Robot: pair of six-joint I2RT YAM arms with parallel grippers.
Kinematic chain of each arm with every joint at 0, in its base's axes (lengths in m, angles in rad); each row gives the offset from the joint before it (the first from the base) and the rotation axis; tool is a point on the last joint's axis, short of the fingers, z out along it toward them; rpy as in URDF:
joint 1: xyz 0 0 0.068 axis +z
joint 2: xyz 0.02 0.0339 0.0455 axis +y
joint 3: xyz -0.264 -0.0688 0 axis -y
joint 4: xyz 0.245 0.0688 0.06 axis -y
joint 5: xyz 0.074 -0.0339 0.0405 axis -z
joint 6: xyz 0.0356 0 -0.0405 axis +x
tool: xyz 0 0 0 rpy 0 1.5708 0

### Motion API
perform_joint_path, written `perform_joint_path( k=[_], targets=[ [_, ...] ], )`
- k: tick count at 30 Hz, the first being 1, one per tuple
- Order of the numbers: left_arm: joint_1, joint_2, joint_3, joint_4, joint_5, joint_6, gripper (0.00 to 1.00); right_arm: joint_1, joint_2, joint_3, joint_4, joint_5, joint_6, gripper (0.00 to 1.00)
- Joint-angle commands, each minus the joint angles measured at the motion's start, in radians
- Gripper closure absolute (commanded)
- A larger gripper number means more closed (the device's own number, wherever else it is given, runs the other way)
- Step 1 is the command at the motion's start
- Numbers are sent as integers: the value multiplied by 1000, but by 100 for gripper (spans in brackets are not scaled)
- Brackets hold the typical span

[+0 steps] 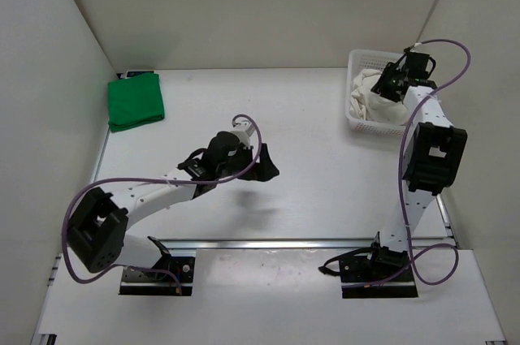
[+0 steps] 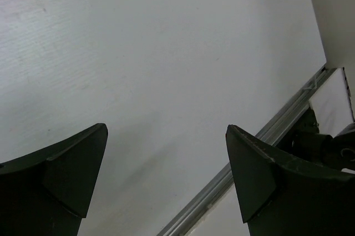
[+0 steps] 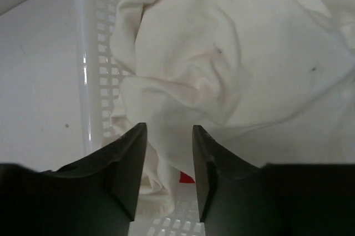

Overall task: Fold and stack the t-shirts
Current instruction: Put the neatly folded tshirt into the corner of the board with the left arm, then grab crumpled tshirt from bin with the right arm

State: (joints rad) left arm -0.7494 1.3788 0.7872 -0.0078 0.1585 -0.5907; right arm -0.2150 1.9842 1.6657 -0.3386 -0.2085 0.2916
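Note:
A bright green t-shirt [image 1: 136, 101] lies folded as a small square at the table's far left. The off-white t-shirt [image 1: 367, 106] [image 3: 233, 41] sits crumpled in the white mesh basket [image 1: 355, 123] [image 3: 93, 36] at the far right. A sliver of the red t-shirt [image 3: 187, 177] shows beneath it. My right gripper [image 1: 388, 85] [image 3: 169, 127] reaches down into the basket, its jaws half closed with a gap between them, and a fold of the off-white cloth lies in that gap. My left gripper [image 1: 264, 168] [image 2: 166, 130] hovers wide open over bare table at the middle, holding nothing.
White walls enclose the table on the left, back and right. A metal rail [image 1: 301, 242] [image 2: 249, 152] runs across the near edge by the arm bases. The basket stands close to the right wall.

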Motion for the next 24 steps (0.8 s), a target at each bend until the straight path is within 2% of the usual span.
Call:
perform_joint_path(
  k=[1, 4, 6, 8, 9, 12, 20, 24],
  targets=[
    [73, -43, -14, 8, 35, 52, 1, 37, 31, 87, -79, -12, -75, 60],
    [64, -61, -40, 41, 51, 49, 1, 51, 86, 138, -94, 10, -89, 51],
    [53, -54, -29, 34, 38, 54, 1, 52, 149, 231, -138, 8, -97, 53],
    [64, -49, -40, 49, 67, 32, 1, 62, 189, 275, -186, 34, -101, 62],
    [68, -47, -49, 63, 79, 19, 2, 68, 199, 301, -191, 52, -109, 75],
    [82, -43, -69, 98, 96, 11, 1, 78, 170, 278, -179, 69, -98, 100],
    [136, -12, -66, 112, 136, -44, 1, 65, -99, 154, -53, 12, -48, 100],
    [159, 3, -49, 92, 136, -70, 2, 95, -330, 71, 12, -17, -32, 100]
  ],
)
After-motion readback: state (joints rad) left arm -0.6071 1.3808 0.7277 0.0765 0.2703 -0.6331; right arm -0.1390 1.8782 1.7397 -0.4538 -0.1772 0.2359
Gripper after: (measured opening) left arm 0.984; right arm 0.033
